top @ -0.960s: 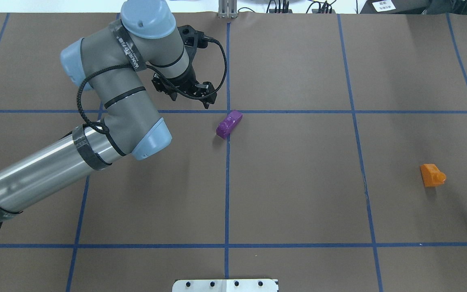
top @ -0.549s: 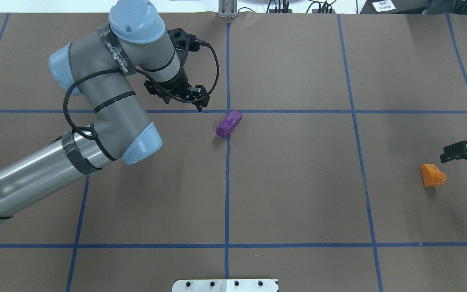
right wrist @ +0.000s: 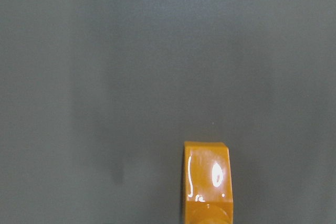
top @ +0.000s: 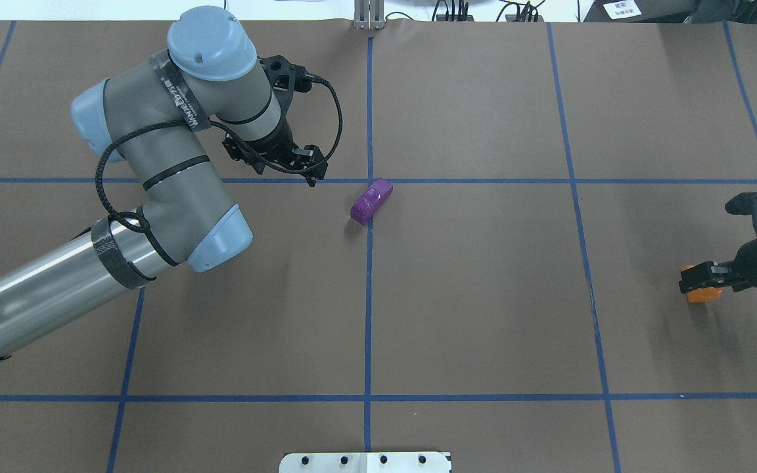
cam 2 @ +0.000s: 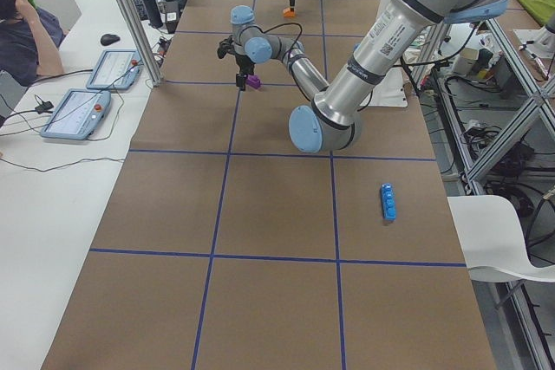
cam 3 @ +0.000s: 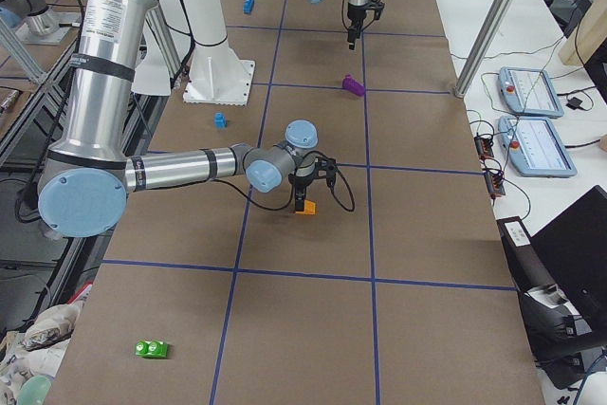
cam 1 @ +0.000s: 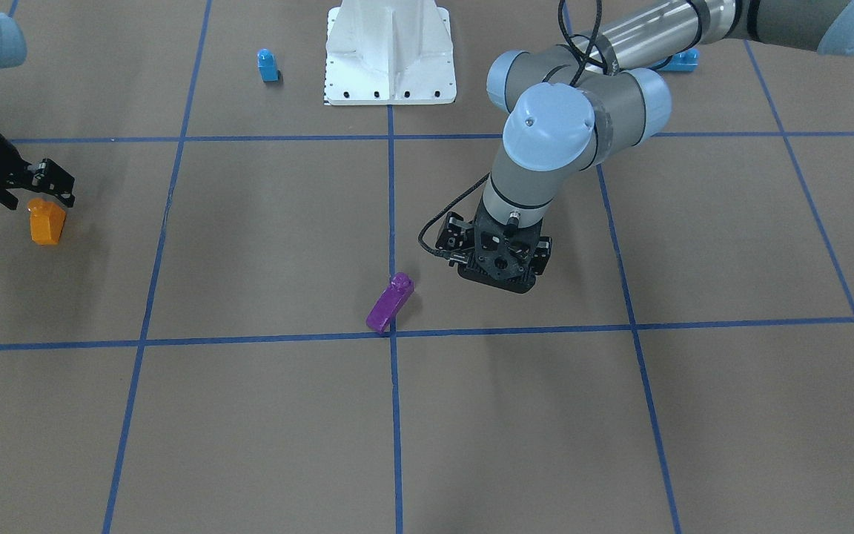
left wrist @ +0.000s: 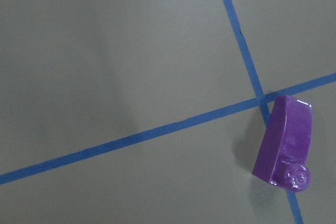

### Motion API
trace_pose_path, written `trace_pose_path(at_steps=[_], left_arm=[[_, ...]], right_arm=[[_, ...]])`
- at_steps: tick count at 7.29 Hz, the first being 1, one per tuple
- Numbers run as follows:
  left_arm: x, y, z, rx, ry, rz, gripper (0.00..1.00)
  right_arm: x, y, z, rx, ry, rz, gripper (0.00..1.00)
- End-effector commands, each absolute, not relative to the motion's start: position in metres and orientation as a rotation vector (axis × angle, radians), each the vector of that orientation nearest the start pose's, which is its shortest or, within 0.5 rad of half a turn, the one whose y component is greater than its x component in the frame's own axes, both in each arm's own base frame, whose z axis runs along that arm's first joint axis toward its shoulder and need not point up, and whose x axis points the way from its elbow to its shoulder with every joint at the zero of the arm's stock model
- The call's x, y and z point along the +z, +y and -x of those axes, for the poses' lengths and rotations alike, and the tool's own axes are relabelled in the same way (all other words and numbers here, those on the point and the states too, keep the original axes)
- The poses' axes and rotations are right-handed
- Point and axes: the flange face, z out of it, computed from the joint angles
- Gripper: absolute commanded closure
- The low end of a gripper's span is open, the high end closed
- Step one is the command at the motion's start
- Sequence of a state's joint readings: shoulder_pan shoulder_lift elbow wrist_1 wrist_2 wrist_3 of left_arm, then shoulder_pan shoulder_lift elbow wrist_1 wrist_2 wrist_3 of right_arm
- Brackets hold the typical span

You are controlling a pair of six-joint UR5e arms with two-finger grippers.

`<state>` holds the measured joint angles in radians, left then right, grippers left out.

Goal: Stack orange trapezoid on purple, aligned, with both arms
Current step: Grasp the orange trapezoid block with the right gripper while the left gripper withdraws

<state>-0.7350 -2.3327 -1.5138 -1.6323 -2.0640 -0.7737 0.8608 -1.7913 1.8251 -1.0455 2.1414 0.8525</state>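
Note:
The purple brick (top: 371,201) lies on its side by the crossing of blue tape lines at the table's middle; it also shows in the front view (cam 1: 390,302) and low right in the left wrist view (left wrist: 286,142). My left gripper (top: 272,163) hangs above the table to its left, apart from it, and looks open and empty. The orange trapezoid (cam 1: 47,221) lies at the table's right side. My right gripper (top: 713,281) hovers just over it, looks open, and hides most of it from overhead (top: 702,295). The right wrist view shows the trapezoid (right wrist: 206,179) at the bottom edge.
A white robot base (cam 1: 390,52) stands at the near edge. A small blue brick (cam 1: 267,64) and a long blue brick (cam 1: 675,61) lie beside it. A green brick (cam 3: 152,349) lies far off on the right end. An operator sits beyond the far edge.
My right gripper came in from the right edge and moved over the orange trapezoid. My left arm drifted left, a little farther from the purple brick. Neither brick moved.

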Motion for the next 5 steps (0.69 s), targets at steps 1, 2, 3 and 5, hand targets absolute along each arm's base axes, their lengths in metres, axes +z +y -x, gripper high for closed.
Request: trace_pose_path(at_steps=[1,2,3,5], left_arm=[[0.219,-0.548,-0.481,0.247,0.861,-0.175,0.00],[0.220,-0.546,-0.484,0.251,0.860,-0.172,0.00],[0.220,-0.546,-0.484,0.251,0.861,-0.173,0.00],[0.220,-0.546,-0.484,0.252,0.861,-0.174,0.00]], right_arm=[[0.596,-0.377,0.226,-0.044,-0.756,0.015,0.02],[0.599,-0.383,0.229,-0.050,-0.750,0.008,0.03],[0.609,-0.384,0.231,-0.057,-0.739,0.016,0.06],[0.610,-0.385,0.231,-0.062,-0.738,0.014,0.26]])
